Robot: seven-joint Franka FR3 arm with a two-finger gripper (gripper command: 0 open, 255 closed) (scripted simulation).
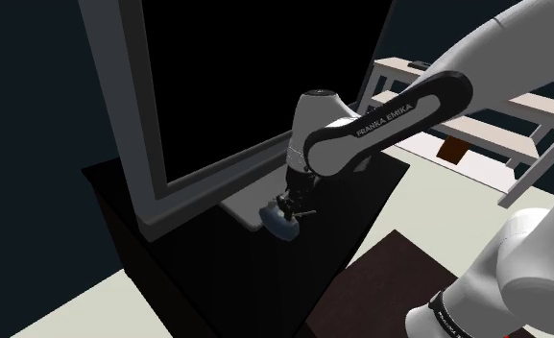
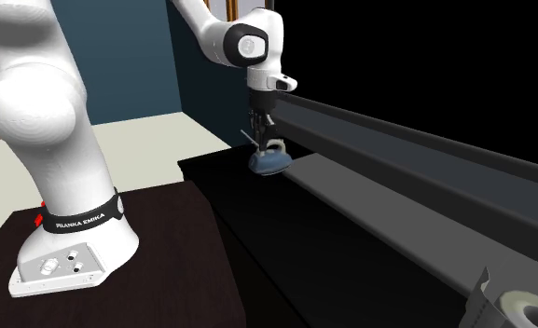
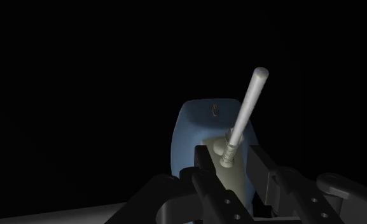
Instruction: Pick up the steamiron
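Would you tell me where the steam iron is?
Mid shoulder view, the blue steam iron sits on the black cabinet by the screen's grey base, under the gripper.

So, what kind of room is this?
Probably a living room: a large flat screen stands on a black cabinet, with a dark blue wall nearby and a pale table farther off.

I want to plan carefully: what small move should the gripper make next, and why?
Probably lift straight up slightly: the gripper seems shut on the iron, which rests on the cabinet close beside the screen.
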